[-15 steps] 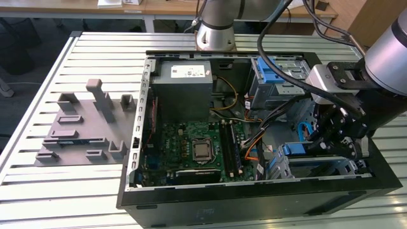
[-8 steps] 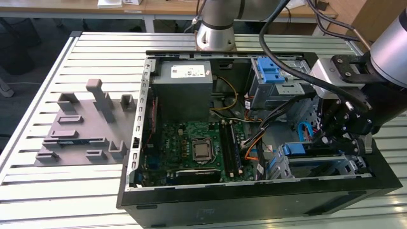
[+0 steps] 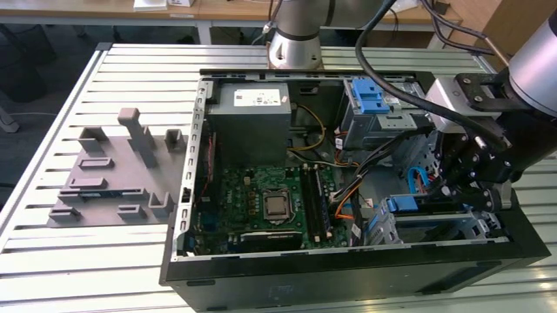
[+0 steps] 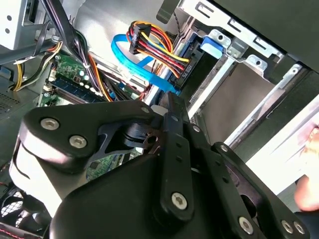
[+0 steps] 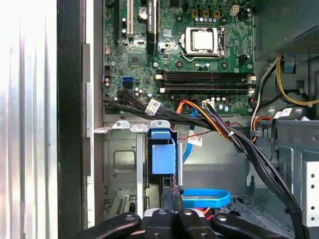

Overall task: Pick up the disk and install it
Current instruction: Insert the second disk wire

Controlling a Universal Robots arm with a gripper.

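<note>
Blue bracket of disk standing edge-on in bay, silver body mostly hidden. Gripper at its 6 o'clock edge; jaws shut.

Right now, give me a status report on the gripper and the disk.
Gripper at the top of the computer case, at the drive cage, fingers edge-on. Disk standing in the cage slot, blue bracket showing. Blue cable and wire bundle crowd the slot.
</note>
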